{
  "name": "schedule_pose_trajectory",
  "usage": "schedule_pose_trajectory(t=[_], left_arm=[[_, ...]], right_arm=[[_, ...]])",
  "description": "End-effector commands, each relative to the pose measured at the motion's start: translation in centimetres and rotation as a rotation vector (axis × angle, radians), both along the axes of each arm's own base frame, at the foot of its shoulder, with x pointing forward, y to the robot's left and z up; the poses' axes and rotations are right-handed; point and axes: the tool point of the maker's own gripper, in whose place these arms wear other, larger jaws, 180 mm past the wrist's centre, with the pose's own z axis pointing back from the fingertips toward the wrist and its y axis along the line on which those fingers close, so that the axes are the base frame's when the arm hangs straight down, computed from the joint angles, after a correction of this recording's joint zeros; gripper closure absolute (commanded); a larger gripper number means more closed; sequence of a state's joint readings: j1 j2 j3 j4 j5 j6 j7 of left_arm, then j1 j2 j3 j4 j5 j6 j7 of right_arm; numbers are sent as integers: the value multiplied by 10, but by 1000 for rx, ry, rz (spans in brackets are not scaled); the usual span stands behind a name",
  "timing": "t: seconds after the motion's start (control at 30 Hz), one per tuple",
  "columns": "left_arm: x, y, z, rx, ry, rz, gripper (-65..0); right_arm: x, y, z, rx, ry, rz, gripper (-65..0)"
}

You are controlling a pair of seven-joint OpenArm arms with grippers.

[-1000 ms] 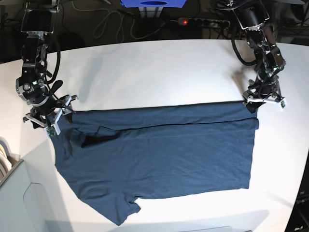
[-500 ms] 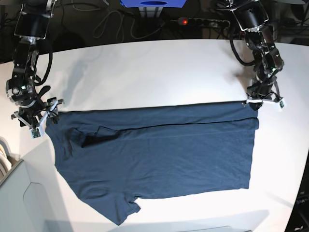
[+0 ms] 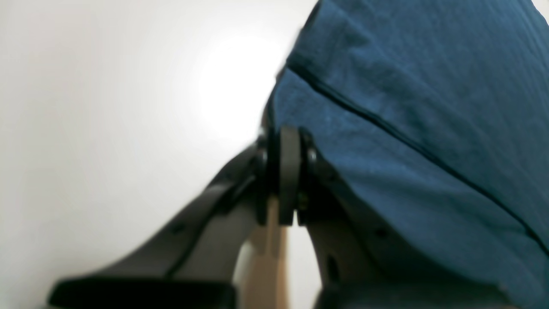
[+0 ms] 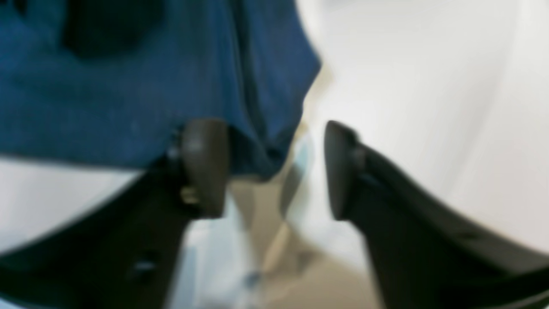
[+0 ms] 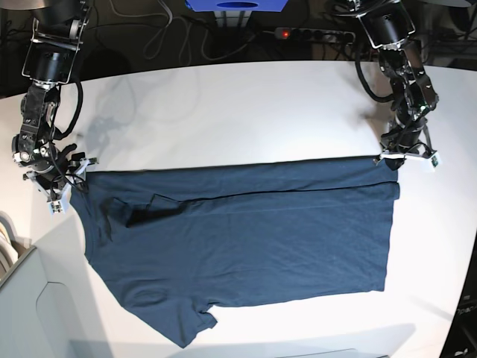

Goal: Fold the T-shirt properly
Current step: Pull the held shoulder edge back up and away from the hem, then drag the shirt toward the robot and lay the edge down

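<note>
Left tool (image 3: 285, 180): jaws pressed together at the hemmed corner of the T-shirt (image 3: 411, 107), cloth edge pinched between the pads; in the base view this tool (image 5: 406, 155) sits at the shirt's upper corner on that view's right, a little above the worktop. Right tool (image 4: 274, 167): jaws apart with a clear gap between them, one finger (image 4: 203, 165) against the edge of the blue cloth, the other over bare worktop (image 4: 429, 107); wrist view is blurred, so whether any cloth lies between the pads cannot be told. In the base view the right tool (image 5: 56, 183) is at the shirt's upper corner on that view's left. T-shirt (image 5: 246, 246) lies flat on the white worktop (image 5: 223, 112), spread lengthwise across it, its upper strip folded over along a straight line, one sleeve sticking out toward the near edge. Behind the worktop, a power strip (image 5: 313, 33) with a red light and loose cables (image 5: 179, 33).
</note>
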State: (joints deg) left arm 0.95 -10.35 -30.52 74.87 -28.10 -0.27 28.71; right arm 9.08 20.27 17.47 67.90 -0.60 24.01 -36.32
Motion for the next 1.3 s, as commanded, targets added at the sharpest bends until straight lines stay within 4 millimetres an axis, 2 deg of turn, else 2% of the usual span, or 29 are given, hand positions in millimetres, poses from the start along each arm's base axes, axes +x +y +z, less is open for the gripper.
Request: schedule_pose_trajectory(t=[0.0, 0.13, 0.17, 0.33, 0.6, 0.67, 0.87, 0.97, 1.1, 1.2, 1.27], left_arm=[[0, 3, 1, 11, 16, -7, 0], [-2, 3, 1, 11, 19, -7, 0], [-1, 3, 2, 14, 16, -8, 0], [5, 3, 16, 32, -18, -17, 0], [24, 1, 70, 106, -143, -51, 0], [29, -1, 85, 125, -180, -59, 0], [45, 2, 115, 162, -247, -68, 0], [55, 6, 126, 174, -273, -67, 0], [58, 9, 131, 181, -281, -64, 0], [56, 10, 129, 181, -274, -65, 0], [50, 11, 122, 181, -255, -66, 0]], right_arm=[[9, 0, 13, -2, -40, 42, -207], [-2, 2, 0, 11, 0, 56, -22], [-2, 3, -1, 12, 2, 57, 0], [2, 1, 10, -7, -21, 68, -1], [18, -12, 64, -138, -98, 107, -1], [27, -11, 82, -162, -133, 115, -1], [48, -17, 111, -205, -169, 100, -1], [65, -7, 124, -259, -185, 142, -1], [82, 7, 136, -326, -188, 193, -1], [81, 9, 134, -326, -179, 193, -1], [74, 9, 124, -324, -157, 198, -1]])
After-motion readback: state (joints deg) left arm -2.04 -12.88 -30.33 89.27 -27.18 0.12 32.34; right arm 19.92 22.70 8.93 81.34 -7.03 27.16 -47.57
